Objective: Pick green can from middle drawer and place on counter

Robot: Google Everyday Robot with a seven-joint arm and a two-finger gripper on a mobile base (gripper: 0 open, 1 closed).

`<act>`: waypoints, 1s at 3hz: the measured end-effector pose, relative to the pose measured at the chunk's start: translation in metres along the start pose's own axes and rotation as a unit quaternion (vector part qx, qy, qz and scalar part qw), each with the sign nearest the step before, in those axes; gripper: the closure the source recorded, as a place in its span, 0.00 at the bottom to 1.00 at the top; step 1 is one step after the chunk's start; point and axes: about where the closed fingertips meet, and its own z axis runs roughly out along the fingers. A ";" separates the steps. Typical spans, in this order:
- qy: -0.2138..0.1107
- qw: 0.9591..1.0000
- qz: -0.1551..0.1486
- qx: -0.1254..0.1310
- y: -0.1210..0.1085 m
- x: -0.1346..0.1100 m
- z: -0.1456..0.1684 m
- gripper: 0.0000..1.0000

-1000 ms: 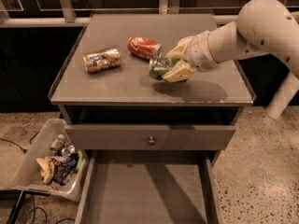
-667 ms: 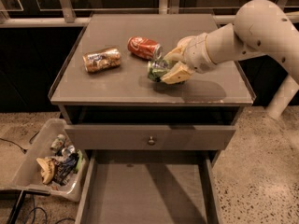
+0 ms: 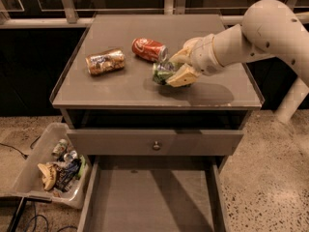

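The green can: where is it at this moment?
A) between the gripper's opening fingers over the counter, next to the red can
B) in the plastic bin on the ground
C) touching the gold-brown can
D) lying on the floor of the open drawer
A: the gripper is opening around the green can over the counter, close beside the red cola can.

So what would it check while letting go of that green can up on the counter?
1. Hold on the green can: being let go, the gripper has its fingers opening around it.
2. Gripper over the counter, inside its rim: ok.
3. Can's underside resting on the counter: cannot tell.
4. Space from the red can: cannot tell; it lies right beside the fingers.
5. The middle drawer left with a bare floor: ok.
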 end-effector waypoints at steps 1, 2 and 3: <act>0.000 1.000 0.000 0.000 0.000 0.000 0.000 0.35; 0.000 1.000 0.000 0.000 0.000 0.000 0.000 0.11; 0.000 1.000 0.000 0.000 0.000 0.000 0.000 0.00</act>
